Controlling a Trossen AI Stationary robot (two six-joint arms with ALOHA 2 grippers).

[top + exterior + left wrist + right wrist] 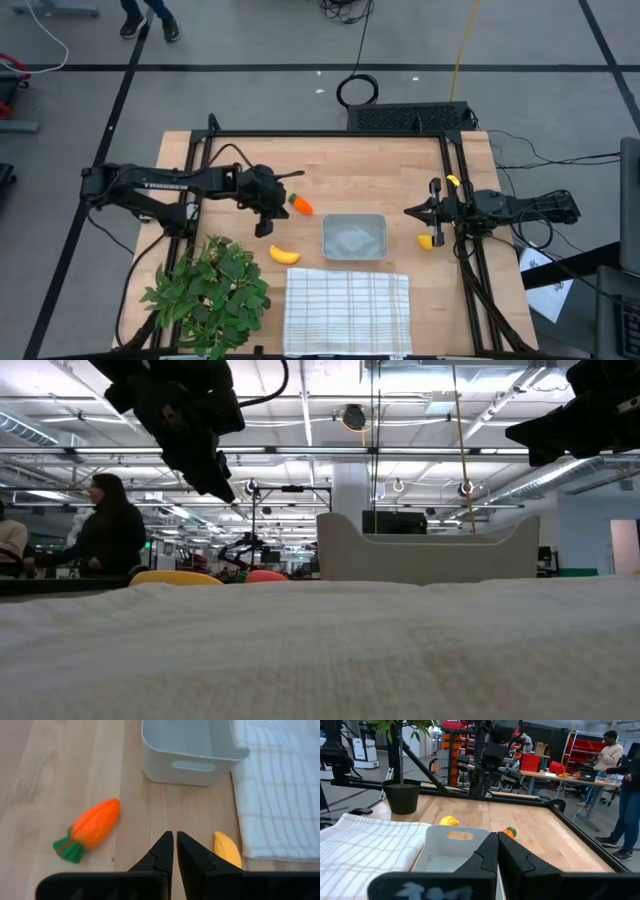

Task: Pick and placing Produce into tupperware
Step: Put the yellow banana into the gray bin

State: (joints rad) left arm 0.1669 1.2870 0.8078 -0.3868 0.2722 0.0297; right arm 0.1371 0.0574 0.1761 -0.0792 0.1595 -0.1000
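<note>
The orange carrot with a green top [300,205] [92,827] lies on the wood. The yellow banana [284,255] [227,850] lies nearer the front edge. The small yellow lemon-like fruit [428,240] sits just right of the empty grey tupperware [354,238] [190,750] [450,850]. My left gripper [268,226] [175,840] is shut, held above the table between carrot and banana and touching neither. My right gripper [410,211] [497,842] is shut too, hovering beyond the tupperware's right end, near the lemon. The low view shows the tupperware [430,550] behind the cloth.
A white checked cloth [347,310] [280,795] lies in front of the tupperware. A big leafy green plant [210,290] stands at the front left corner. A black frame [330,135] borders the table. People [625,795] stand in the room beyond.
</note>
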